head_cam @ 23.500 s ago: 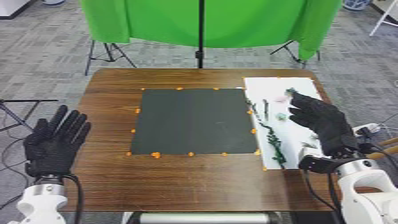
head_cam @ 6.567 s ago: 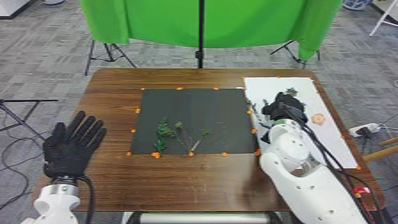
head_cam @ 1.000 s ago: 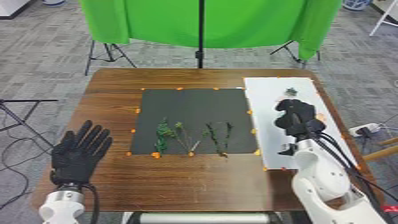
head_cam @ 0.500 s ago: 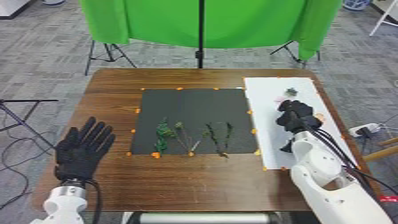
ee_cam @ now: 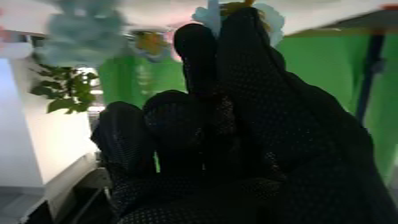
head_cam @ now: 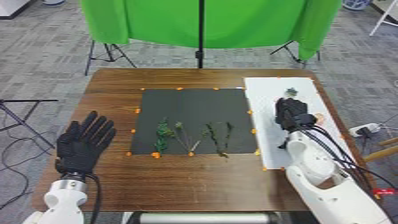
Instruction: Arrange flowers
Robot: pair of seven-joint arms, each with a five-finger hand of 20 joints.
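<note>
And here's the right hand [head_cam: 291, 112], over the white sheet [head_cam: 278, 85] on the robot's right. The wrist view has its black glove right up at a pale blue flower [ee_cam: 274, 21] with a yellowish centre, covering part of it; whether the hand is open or closed, and whether it grips that bloom or merely meets it, I cannot tell.

Around it, more blooms: a pale green flower [head_cam: 291, 92] lies on the sheet just beyond the hand, and a peach flower [head_cam: 321, 117] sits close by on the hand's right, near the sheet's outer edge.

Well apart to the left, on the dark mat [head_cam: 187, 102], a leafy green sprig [head_cam: 162, 134] and several thin stems [head_cam: 228, 132] lie roughly side by side, along the near part.

Over on the far left, the left hand [head_cam: 82, 150] is open, fingers spread, beside the mat.
</note>
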